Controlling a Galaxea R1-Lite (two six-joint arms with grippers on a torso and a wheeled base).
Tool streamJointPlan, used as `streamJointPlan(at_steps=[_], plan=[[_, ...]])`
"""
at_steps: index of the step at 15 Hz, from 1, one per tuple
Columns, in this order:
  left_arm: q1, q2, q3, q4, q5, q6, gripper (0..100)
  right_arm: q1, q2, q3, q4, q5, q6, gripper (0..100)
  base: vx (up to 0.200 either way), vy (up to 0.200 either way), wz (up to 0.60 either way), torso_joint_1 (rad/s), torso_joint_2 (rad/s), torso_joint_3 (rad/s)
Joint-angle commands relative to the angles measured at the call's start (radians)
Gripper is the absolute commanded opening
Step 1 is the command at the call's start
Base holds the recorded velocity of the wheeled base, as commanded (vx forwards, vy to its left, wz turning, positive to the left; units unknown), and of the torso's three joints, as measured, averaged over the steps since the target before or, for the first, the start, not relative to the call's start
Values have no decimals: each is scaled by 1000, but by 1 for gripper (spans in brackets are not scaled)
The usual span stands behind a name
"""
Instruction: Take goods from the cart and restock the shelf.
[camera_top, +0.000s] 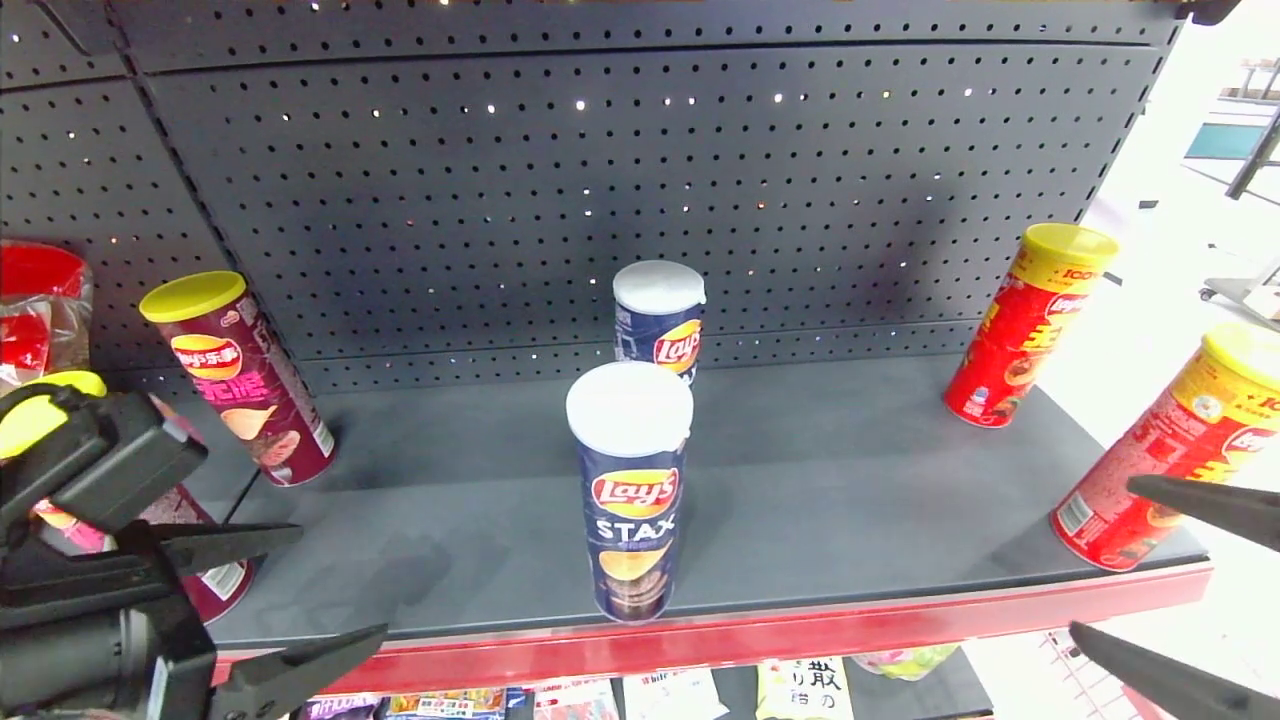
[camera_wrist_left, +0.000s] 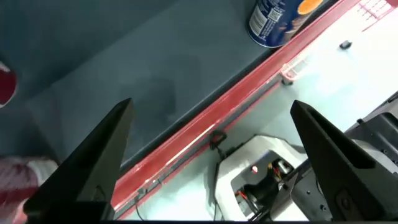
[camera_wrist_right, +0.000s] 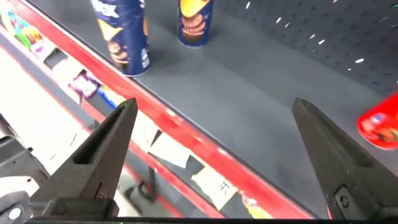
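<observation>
Dark grey metal shelf (camera_top: 800, 500) with a red front lip and a perforated dark back panel (camera_top: 600, 180); stock on it, all upright: navy blue cylindrical chip can with white lid (camera_top: 632, 490) at the middle of the front edge; second navy blue can with white lid (camera_top: 660, 320) just behind it, close to the back panel; maroon chip can with yellow lid (camera_top: 240, 375) near the back left corner; another maroon can (camera_top: 215, 580) at the front left corner, largely hidden behind the left arm; red chip can with yellow lid (camera_top: 1030, 325) near the right edge toward the back; second red can with yellow lid (camera_top: 1170, 450) at the front right corner. Left tool (camera_top: 340, 585), black and two-fingered, spread wide with nothing in it, at the front edge near the left end; in the left wrist view its fingers (camera_wrist_left: 106, 155) straddle the red lip. Right tool (camera_top: 1100, 557) likewise spread wide, nothing between its fingers, just off the front right corner, beside the second red can. Assorted small packets (camera_top: 800, 690) on the tier below; red wrapped package (camera_top: 30, 300) at the far left.
</observation>
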Motion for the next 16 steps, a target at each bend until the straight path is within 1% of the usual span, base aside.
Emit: streamJointPlan(at_steps=[1,3,4,5,6,8,9,12,13,14,16], plan=[[-35,115,-41,1,0,0,100,-25,-270,86,5,-5,0,100,0,0,0,0,0,0],[-58,166,-47,1,6,0,100,-105,-338,94,5,-71,12,100,0,0,0,0,0,0],[-61,191,-53,-1,11,3,100,-152,-359,97,5,-117,29,100,0,0,0,0,0,0],[-75,211,-61,-1,14,9,100,-204,-373,95,5,-164,44,100,0,0,0,0,0,0],[-92,229,-61,-1,17,9,100,-252,-391,99,5,-190,67,100,0,0,0,0,0,0],[-95,270,-78,-1,38,9,100,-312,-459,138,28,-201,98,100,0,0,0,0,0,0],[-95,298,-98,1,40,6,100,-333,-514,143,93,-201,98,100,0,0,0,0,0,0],[-98,373,-152,3,41,5,100,-339,-686,131,316,-206,98,100,0,0,0,0,0,0],[-99,382,-159,3,41,6,100,-339,-710,131,344,-207,98,100,0,0,0,0,0,0],[-115,408,-181,6,41,6,100,-344,-730,125,379,-246,101,100,0,0,0,0,0,0],[-128,444,-205,6,40,5,100,-344,-730,131,387,-261,115,100,0,0,0,0,0,0]])
